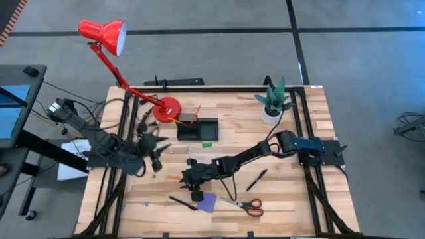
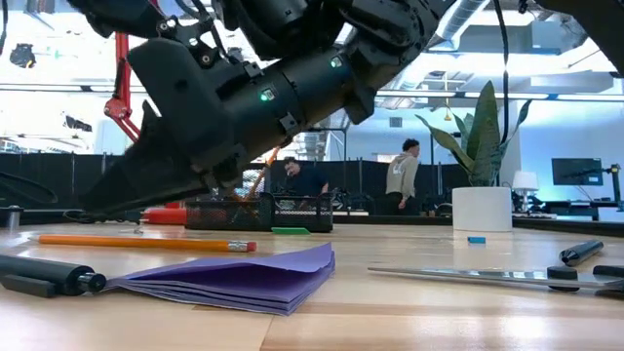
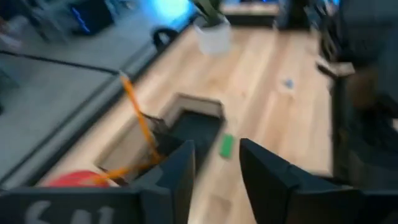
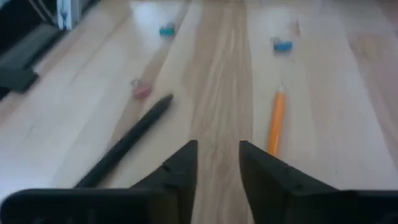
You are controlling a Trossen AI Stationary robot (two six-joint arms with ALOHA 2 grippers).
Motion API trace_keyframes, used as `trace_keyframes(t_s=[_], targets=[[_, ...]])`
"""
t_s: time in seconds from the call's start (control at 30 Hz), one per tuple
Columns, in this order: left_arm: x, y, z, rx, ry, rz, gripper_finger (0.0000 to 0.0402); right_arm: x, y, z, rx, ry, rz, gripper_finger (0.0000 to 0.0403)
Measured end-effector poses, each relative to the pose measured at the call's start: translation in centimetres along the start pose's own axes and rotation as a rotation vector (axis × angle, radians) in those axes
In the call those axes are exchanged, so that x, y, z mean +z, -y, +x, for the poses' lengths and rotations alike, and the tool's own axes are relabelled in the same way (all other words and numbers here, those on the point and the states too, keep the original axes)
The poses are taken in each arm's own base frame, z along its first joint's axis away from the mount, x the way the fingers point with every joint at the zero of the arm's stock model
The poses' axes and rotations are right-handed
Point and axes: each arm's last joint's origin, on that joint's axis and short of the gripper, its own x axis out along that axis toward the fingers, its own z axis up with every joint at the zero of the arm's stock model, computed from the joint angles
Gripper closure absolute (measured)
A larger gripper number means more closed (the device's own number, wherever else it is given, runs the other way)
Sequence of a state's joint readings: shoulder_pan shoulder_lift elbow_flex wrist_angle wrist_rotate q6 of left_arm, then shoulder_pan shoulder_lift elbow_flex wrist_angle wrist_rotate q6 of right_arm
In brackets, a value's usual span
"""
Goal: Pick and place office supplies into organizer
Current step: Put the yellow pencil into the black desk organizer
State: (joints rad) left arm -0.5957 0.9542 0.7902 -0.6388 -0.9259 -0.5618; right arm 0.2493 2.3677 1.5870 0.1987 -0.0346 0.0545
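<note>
The black organizer [image 1: 199, 127] stands at the table's far middle, with orange pencils [image 3: 138, 115] sticking up out of it. A green eraser [image 1: 206, 142] lies on the table just in front of it. My left gripper [image 3: 214, 155] hovers open at the table's left, pointing at the organizer, with nothing between its fingers. My right gripper [image 4: 217, 152] is open low over the table's near middle. Ahead of it lie an orange pencil [image 4: 275, 121] and a black pen [image 4: 124, 146]. The purple notepad [image 1: 207, 202] and the red-handled scissors [image 1: 249, 207] lie flat near the front edge.
A red desk lamp [image 1: 166, 107] stands left of the organizer and a potted plant [image 1: 272, 106] at the far right. Another black pen [image 1: 257, 179] lies under the right arm. Small coloured bits [image 4: 282, 44] dot the wood. People are in the room beyond [image 2: 400, 175].
</note>
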Motion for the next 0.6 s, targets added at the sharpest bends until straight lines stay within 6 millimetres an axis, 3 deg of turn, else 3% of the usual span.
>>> trace_keyframes(t_s=[0.13,0.3,0.47,0.6], targets=[[-1.3,1.9,1.5,-0.021,-0.081,-0.054,0.025,-0.1,-0.2,-1.0,-0.014,-0.117,0.082,0.0242],[-3.4,3.5,2.9,0.036,-0.115,-0.055,0.0242,2.7,-1.3,-3.6,0.005,-0.113,0.084,0.0212],[-4.9,4.2,3.8,0.091,-0.128,-0.07,0.0242,5.0,-2.7,-6.2,-0.075,-0.072,-0.014,0.0215],[-5.5,5.5,4.8,0.082,-0.131,-0.065,0.0242,4.7,-3.1,-7.4,-0.16,-0.174,-0.031,0.0231]])
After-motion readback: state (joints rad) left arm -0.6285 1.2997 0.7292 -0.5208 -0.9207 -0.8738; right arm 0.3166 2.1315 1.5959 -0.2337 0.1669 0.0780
